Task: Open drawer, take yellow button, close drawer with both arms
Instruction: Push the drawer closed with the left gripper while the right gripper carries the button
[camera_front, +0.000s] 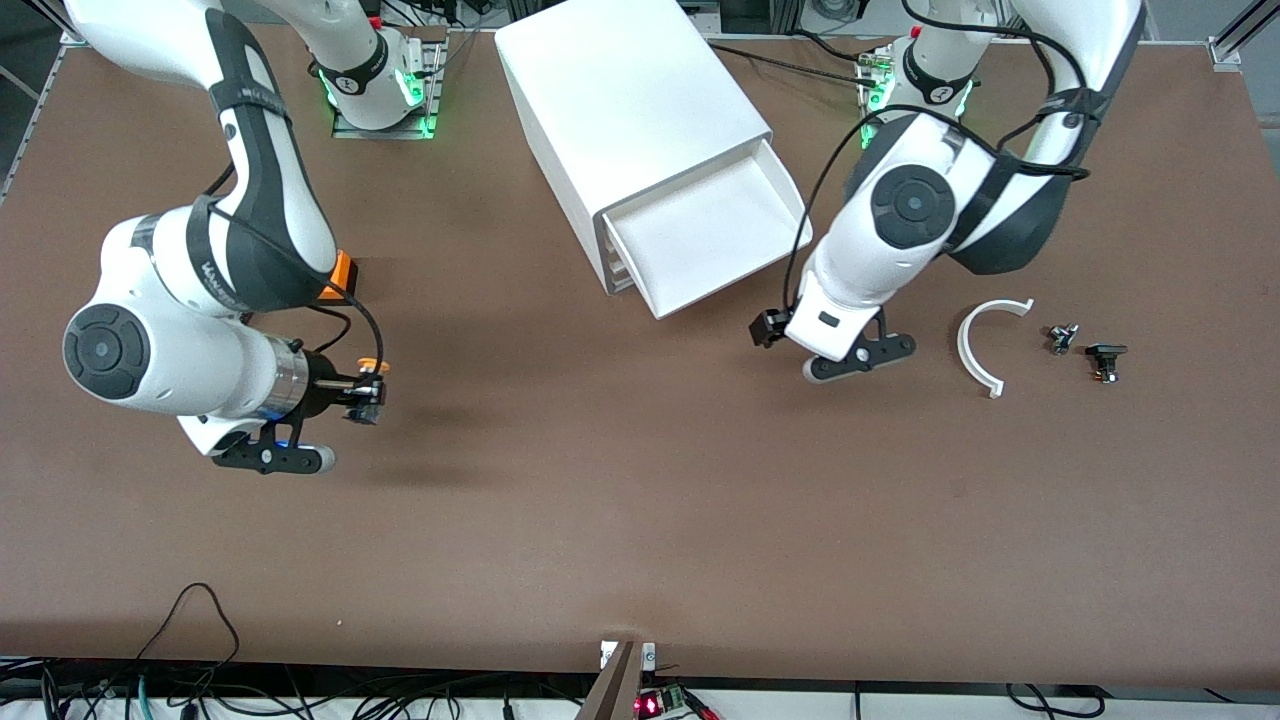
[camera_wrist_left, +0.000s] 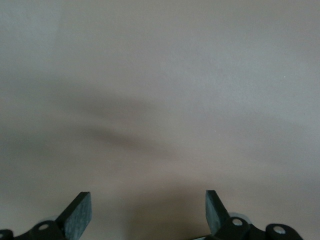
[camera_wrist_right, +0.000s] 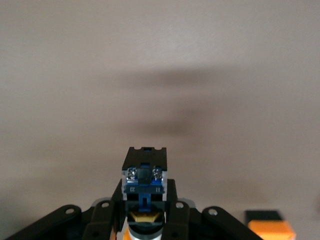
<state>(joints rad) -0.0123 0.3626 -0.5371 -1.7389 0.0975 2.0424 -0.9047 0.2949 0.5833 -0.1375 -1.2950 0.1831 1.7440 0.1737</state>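
The button (camera_wrist_right: 144, 181) sits clamped between the right gripper (camera_front: 368, 392) fingers, above bare table (camera_front: 600, 500) toward the right arm's edge. The left gripper (camera_wrist_left: 148, 215) hangs with fingers spread wide and empty just beside the drawer (camera_front: 705, 232), which stands pulled out of the cabinet (camera_front: 625, 95).

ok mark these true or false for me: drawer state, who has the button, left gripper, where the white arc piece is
1. The top drawer is pulled out of the cabinet. True.
2. The button lies in the drawer. False: the right gripper holds it over bare table.
3. The left gripper is open and empty. True.
4. The white curved piece sits inside the drawer. False: it lies on the table toward the left arm's end.
5. The orange cube is held by the left gripper. False: it rests on the table by the right arm.
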